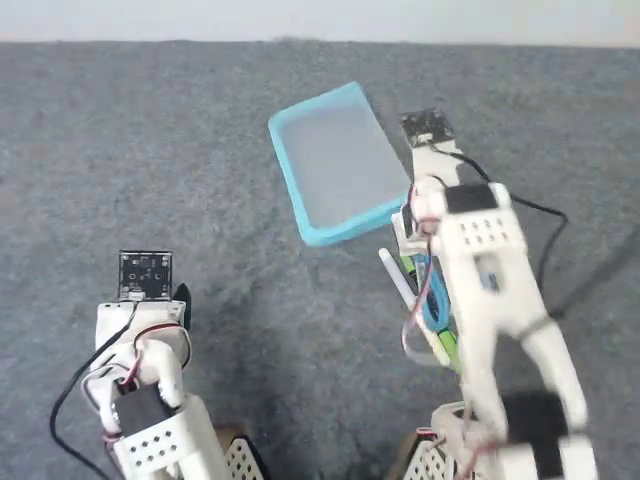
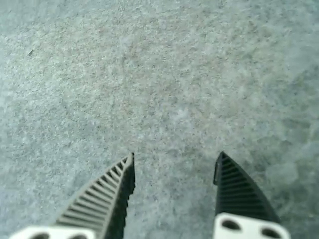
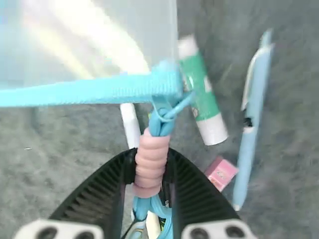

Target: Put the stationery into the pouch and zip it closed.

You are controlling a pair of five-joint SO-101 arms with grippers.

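The right gripper (image 3: 151, 153) is clenched on a pink ribbed pull (image 3: 148, 174), which stands upright between the two dark jaws and fills the gap between them. A blue cord (image 3: 160, 122) runs from the top of that pull to the corner of the pouch (image 3: 89, 45), so the pouch lies just beyond the jaw tips, its blue edge band (image 3: 84, 92) running crosswise in front of them and its pale translucent face spreading away behind. The stationery lies outside the pouch on the grey mat (image 3: 60, 144). A white stick (image 3: 130, 124) lies beside the cord and partly behind a jaw. A green glue stick (image 3: 199, 94) is just off the pouch corner, a small pink eraser (image 3: 221, 173) lies near the outer jaw, and a light blue pen (image 3: 251, 119) lies past both, apart from the pouch. Whether the zip is open or closed cannot be told. From the high view the pouch (image 1: 340, 160) lies tilted near the middle of the table, with the right arm (image 1: 480, 260) reaching over the stationery to its near corner. The left gripper (image 2: 175, 155) is released, its jaws spread wide over bare mat, well apart from the pouch and holding nothing.
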